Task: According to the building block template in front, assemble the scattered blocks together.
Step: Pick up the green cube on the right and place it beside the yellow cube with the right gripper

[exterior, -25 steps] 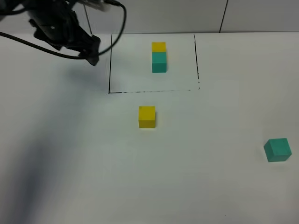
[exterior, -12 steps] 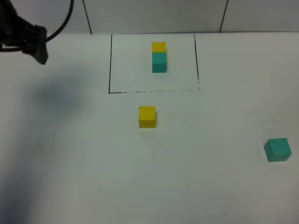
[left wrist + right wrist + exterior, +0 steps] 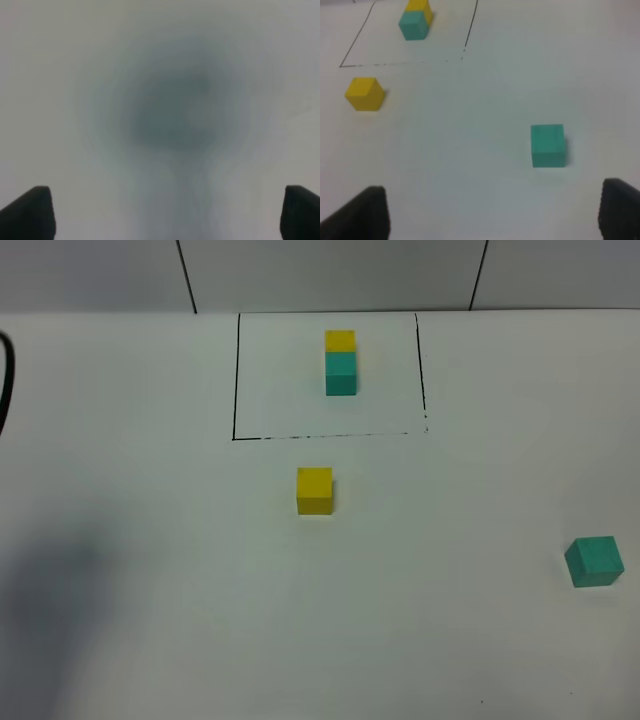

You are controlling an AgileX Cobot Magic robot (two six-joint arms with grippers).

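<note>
Yellow cube (image 3: pixel 314 489) sits on the white bench (image 3: pixel 150 540), just on the near side of the black outline (image 3: pixel 236 380). The teal-green cube (image 3: pixel 595 561) lies well apart from it, at the near right. Inside the outline, toward its far edge, stands the building block template (image 3: pixel 340 362), yellow behind teal, touching. My left pincer (image 3: pixel 165 212) and right pincer (image 3: pixel 492 210) are both spread wide and empty.

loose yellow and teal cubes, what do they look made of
Loose yellow cube: probably painted wood or dense foam; flat matte faces with no glare, crisp edges. Loose teal cube: same look, even matte colour, no shine or grain visible. The pictures can't settle which material.
</note>
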